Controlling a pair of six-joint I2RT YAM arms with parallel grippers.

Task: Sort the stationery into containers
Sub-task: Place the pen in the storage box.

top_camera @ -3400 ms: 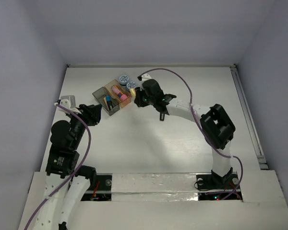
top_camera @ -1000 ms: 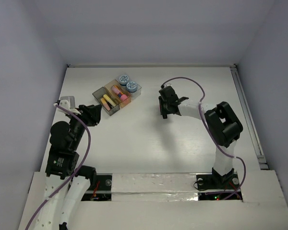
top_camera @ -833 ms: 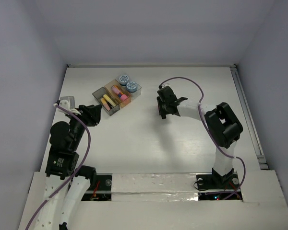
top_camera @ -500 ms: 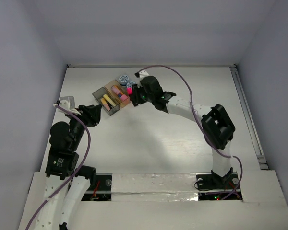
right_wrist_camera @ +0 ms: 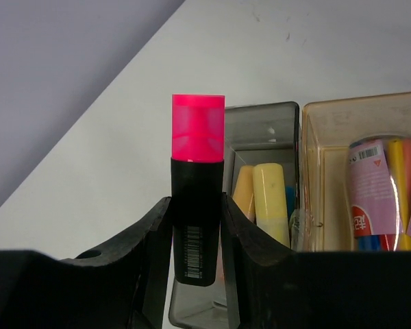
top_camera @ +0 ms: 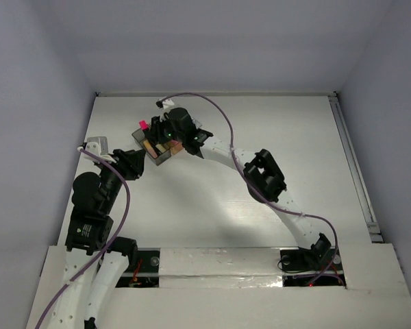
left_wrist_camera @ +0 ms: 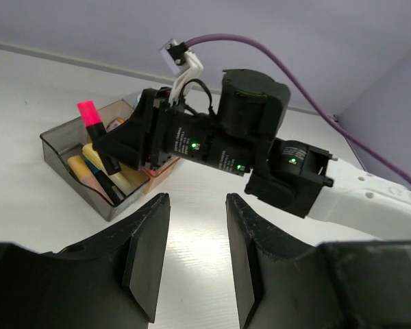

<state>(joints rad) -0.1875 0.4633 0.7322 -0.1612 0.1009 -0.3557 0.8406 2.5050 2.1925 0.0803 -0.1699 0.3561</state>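
My right gripper [top_camera: 153, 131] is shut on a pink-capped black highlighter [right_wrist_camera: 197, 205], held upright, cap up, over the near left edge of the smoky dark grey bin [right_wrist_camera: 260, 116]. The highlighter's cap also shows in the top view [top_camera: 142, 125] and the left wrist view [left_wrist_camera: 87, 113]. In the grey bin lie a yellow highlighter [right_wrist_camera: 270, 199] and an orange one [right_wrist_camera: 241, 188]. The tan bin [right_wrist_camera: 356, 110] beside it holds the pink bottle-shaped piece [right_wrist_camera: 370, 192]. The clear bin and tape rolls are hidden behind my right arm. My left gripper [top_camera: 133, 164] is open and empty, high over the table.
The right arm [top_camera: 260, 175] stretches across the table from its base at the near right to the bins. The row of bins [top_camera: 161, 156] stands at the far left of the table. The left wall runs close beside the left arm.
My right gripper swung from the table's middle to the bins with the pink-capped highlighter, then moved left across them to the grey bin. The left arm has not moved.
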